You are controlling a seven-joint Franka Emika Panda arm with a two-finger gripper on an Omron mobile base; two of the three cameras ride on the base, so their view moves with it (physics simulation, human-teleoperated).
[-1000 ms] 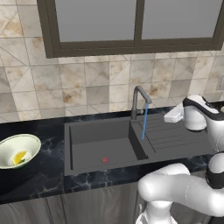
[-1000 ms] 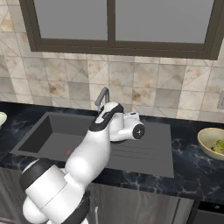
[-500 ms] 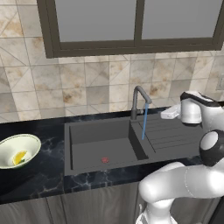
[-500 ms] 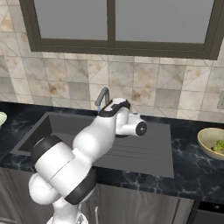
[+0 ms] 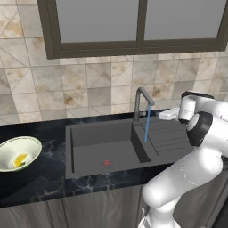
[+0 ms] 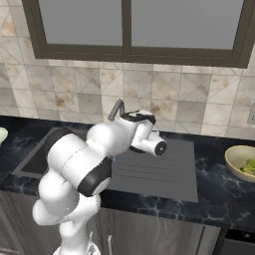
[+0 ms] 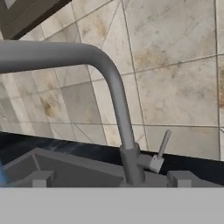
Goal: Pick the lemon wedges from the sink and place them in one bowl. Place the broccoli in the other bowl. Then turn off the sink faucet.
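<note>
Left of the counter: the one bowl (image 5: 18,152) sits on the dark counter (image 5: 40,178), well apart from the sink (image 5: 104,147); a yellow sliver in it reads as the lemon wedges (image 5: 19,160) — how many pieces, cannot tell. Sink floor shows the red spot (image 5: 107,163) and no food that I can make out, so both sorting steps look done. Middle: the sink faucet (image 5: 141,103) stands at the back rim with the blue water stream (image 5: 147,127) running down beside the ribbed drainboard (image 5: 167,138), so the water is on and the shut-off step is the one in hand. In the hand view the spout (image 7: 109,87) curves close ahead, and a small lever (image 7: 162,146) juts up and to the right from the faucet base. Judged next move: bring the hand in onto that lever and push or swing it; which direction closes it, unknown. The gripper (image 7: 111,178) is near the faucet base, not touching it; two grey fingertips (image 7: 40,179) rise well apart, so the jaws read as spread and empty. In the right base view the arm's own body covers the hand. Right: the other bowl (image 6: 241,162) is cut by the frame edge, with a green clump inside — presumably the broccoli (image 6: 249,166), too small to confirm.
</note>
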